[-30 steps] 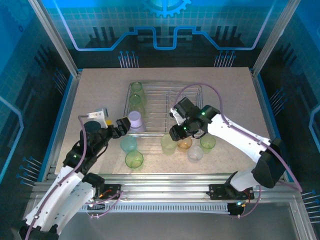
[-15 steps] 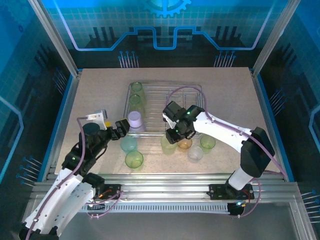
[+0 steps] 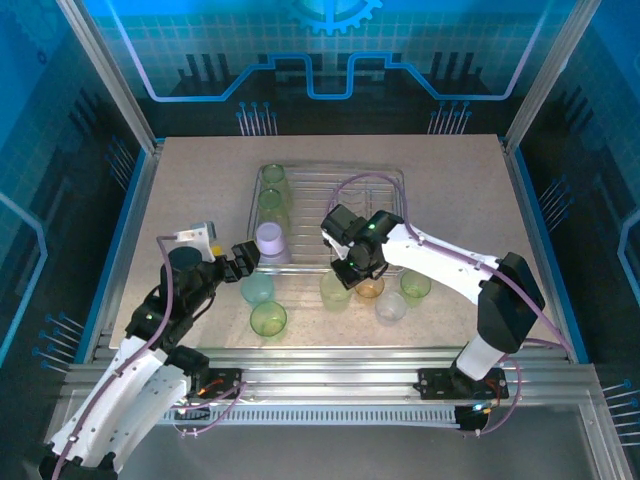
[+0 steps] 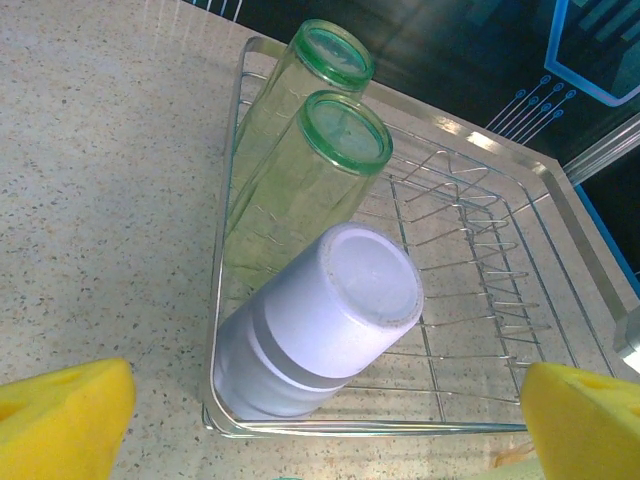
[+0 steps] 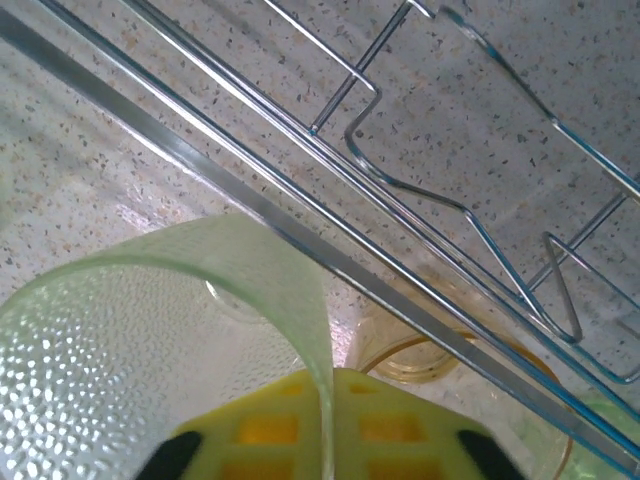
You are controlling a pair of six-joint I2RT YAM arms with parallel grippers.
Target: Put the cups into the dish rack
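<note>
Right gripper (image 3: 347, 277) pinching a green cup (image 3: 335, 291) by the rack (image 3: 396, 176)
Overhead, I'm seeing it clamping the rim at the rack's near edge, left gripper (image 3: 246, 257) gaping beside the lilac cup (image 3: 270, 241). Left wrist: lilac and two green cups (image 4: 312, 160) leaning inside the rack. Right wrist: dimpled translucent wall sitting between yellow fingers (image 5: 340, 425).

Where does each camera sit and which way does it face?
Top external: above and behind the robot, looking down on the silvery wire dish rack, left arm and right arm.
Left wrist: faces the rack's corner and the lilac plastic cup; open left claw, yellow fingertips at bottom corners.
Right wrist: looks down at rack wires past the right claw, shut on a pale green dimpled plastic cup.
Shared: top and left wrist show the lilac cup.
</note>
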